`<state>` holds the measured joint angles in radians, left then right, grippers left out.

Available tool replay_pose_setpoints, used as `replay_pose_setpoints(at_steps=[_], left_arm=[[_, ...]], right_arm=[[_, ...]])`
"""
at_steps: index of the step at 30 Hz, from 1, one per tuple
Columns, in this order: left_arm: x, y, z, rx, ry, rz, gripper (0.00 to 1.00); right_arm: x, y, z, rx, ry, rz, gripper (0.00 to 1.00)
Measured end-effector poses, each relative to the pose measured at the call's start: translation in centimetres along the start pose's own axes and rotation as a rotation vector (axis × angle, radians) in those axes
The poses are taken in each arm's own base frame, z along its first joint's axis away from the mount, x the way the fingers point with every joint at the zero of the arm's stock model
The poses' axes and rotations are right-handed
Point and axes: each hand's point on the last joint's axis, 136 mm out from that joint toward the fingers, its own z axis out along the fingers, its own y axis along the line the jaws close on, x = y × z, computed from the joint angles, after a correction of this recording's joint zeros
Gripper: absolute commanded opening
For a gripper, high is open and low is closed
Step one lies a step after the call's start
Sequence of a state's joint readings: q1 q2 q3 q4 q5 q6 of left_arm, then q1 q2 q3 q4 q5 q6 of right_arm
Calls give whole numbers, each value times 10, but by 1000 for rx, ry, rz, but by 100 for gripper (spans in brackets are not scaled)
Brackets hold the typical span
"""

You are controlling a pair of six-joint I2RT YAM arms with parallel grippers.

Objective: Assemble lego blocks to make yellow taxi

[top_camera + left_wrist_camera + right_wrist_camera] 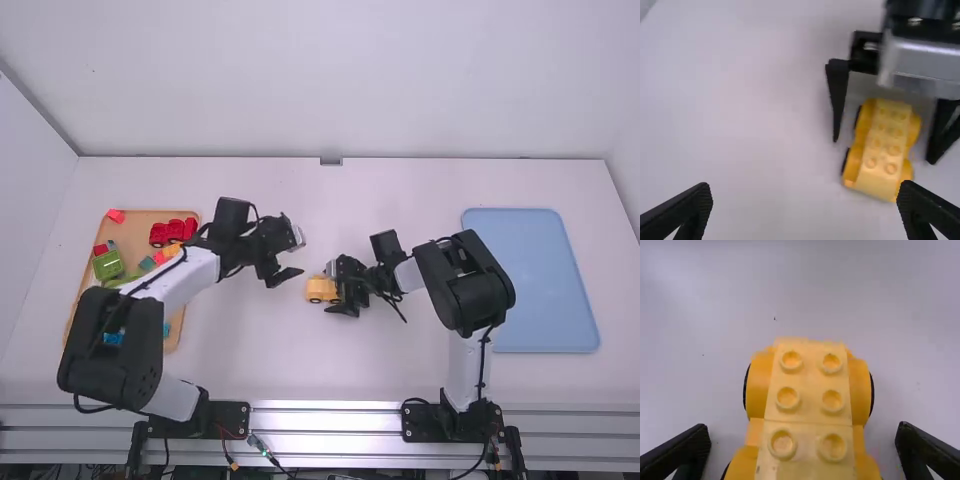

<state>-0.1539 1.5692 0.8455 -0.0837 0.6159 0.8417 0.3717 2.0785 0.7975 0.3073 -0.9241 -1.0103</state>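
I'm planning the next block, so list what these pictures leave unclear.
High view: part of the tan tray and its blocks, hidden behind the left arm.
High view: one end of the yellow car, behind the right gripper.
Right wrist view: one car end, cut off by the bottom edge.

taxi (807,412) yellow-orange, top strip paler yellow, studs in paired rows, wheels (871,395) black, left gripper (297,256) and right gripper (332,290) black, table (300,365) white, right-side tray (530,280) plain light blue, left-side tray (148,217) tan, blocks (108,265) red/green/blue/orange
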Motion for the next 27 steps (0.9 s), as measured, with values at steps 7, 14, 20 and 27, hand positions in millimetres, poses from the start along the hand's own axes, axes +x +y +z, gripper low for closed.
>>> replay_pose_setpoints(at_steps=[7, 14, 20, 27], left_arm=[[25, 47, -27, -145, -13, -333, 99], [58, 78, -57, -253, -29, -651, 99], [120, 106, -93, -510, 57, -1070, 99], [171, 107, -143, -788, 312, -1375, 99]], right_arm=[[3, -1, -12, -4, 112, 149, 99], [4, 7, -53, 38, 409, 258, 99], [-4, -7, -76, 136, 565, 198, 99], [-6, -29, -79, 229, 578, 162, 99]])
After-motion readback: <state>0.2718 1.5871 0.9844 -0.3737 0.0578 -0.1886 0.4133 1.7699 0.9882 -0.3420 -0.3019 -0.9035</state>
